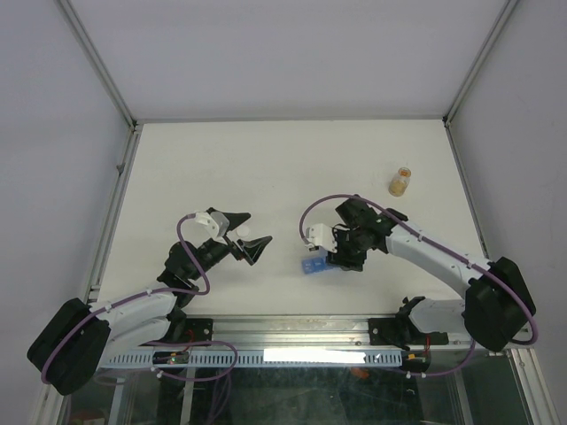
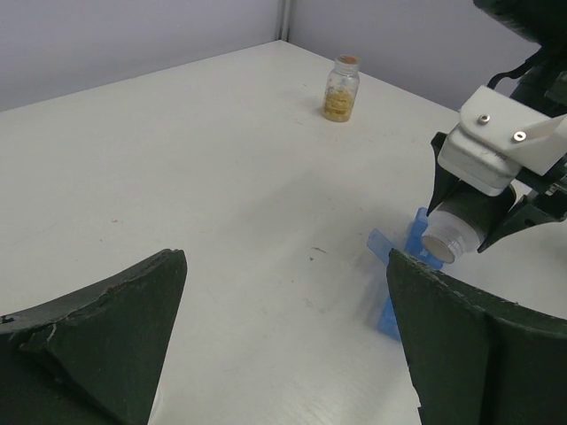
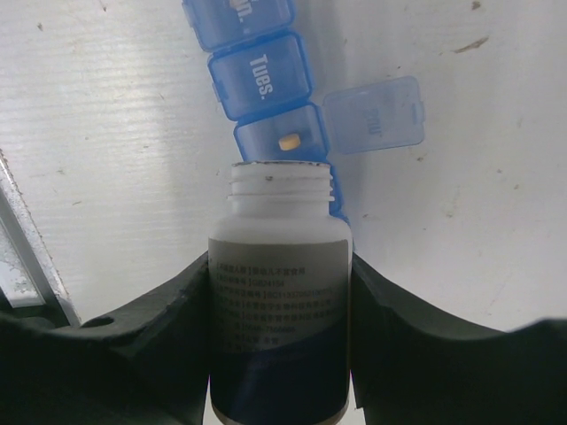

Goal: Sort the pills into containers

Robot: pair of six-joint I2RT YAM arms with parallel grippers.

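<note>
R jaws clamp the sides of a white bottle [image 3: 279, 301] w/ a printed label, cap off, its open mouth pointing at the blue pill-organiser strip [image 3: 261, 75] on the tabletop [image 1: 266, 168]. The strip lies near the front edge, roughly mid-table, btwn the two arms. The cell right at the bottle mouth has its lid [image 3: 372, 115] flipped open to one side, and one small pale pill [image 3: 289, 141] sits inside it. The next cell along, marked "Tues.", is closed, as is the one after it. The bottle rim overlaps the open cell's near edge in the R wrist view; can't tell whether it touches the strip. L jaws are spread wide w/ nothing btwn them, just left of the strip, apparently above the tabletop. A small amber jar [image 1: 401, 181] w/ yellowish contents stands upright, well apart, toward the far right.
</note>
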